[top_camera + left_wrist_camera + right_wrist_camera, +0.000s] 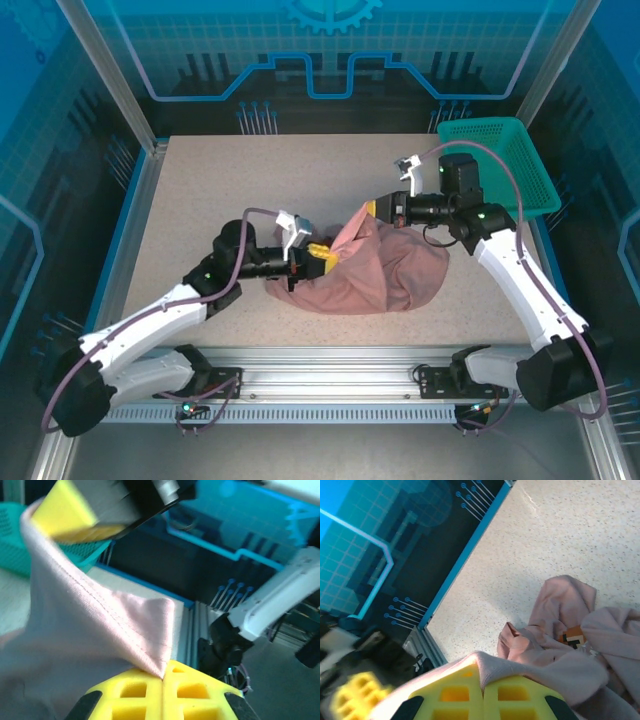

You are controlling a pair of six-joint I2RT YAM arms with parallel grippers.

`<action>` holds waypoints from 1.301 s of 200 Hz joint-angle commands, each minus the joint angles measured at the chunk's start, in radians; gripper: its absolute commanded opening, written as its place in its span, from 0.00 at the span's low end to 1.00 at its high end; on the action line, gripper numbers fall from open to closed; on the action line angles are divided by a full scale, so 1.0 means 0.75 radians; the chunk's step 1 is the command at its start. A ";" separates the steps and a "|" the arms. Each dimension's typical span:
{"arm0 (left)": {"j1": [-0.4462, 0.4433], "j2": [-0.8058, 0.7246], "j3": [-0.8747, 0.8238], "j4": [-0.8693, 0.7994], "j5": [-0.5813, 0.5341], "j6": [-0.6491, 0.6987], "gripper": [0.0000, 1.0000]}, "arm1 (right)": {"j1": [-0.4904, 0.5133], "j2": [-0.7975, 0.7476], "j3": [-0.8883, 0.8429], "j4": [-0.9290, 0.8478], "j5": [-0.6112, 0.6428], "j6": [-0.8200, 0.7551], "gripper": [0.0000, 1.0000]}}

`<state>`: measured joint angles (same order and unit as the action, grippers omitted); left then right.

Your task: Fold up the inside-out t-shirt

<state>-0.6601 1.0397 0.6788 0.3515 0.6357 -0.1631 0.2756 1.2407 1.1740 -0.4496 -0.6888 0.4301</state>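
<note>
The inside-out t-shirt (385, 270) lies bunched on the near middle of the table (220, 190), between the two arms; the left gripper (322, 255) has its yellow fingers pressed together on a hemmed corner at the shirt's left side; the right gripper (378, 208), farther back, pinches another fold of the pink cloth. The printed mark (572, 636) shows on a crumpled part resting on the table; the teal basket (500, 160) stands at the far right corner, apart from the shirt.
</note>
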 commanded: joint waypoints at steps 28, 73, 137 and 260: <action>0.031 -0.022 -0.029 0.017 0.055 0.101 0.03 | 0.014 0.029 0.065 -0.040 0.005 -0.039 0.00; 0.051 0.037 0.070 -0.389 -0.665 0.096 0.34 | 0.049 0.008 0.034 0.084 -0.100 0.042 0.00; -0.125 0.021 0.082 -0.413 -0.852 0.129 0.75 | 0.152 0.043 0.003 0.235 -0.071 0.161 0.00; -0.370 0.315 0.197 -0.315 -1.542 0.464 0.85 | 0.155 0.074 0.010 0.270 -0.047 0.204 0.00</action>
<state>-0.9272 1.2427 0.7818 0.0467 -0.3660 0.1112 0.3817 1.2915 1.1835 -0.2771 -0.7139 0.5701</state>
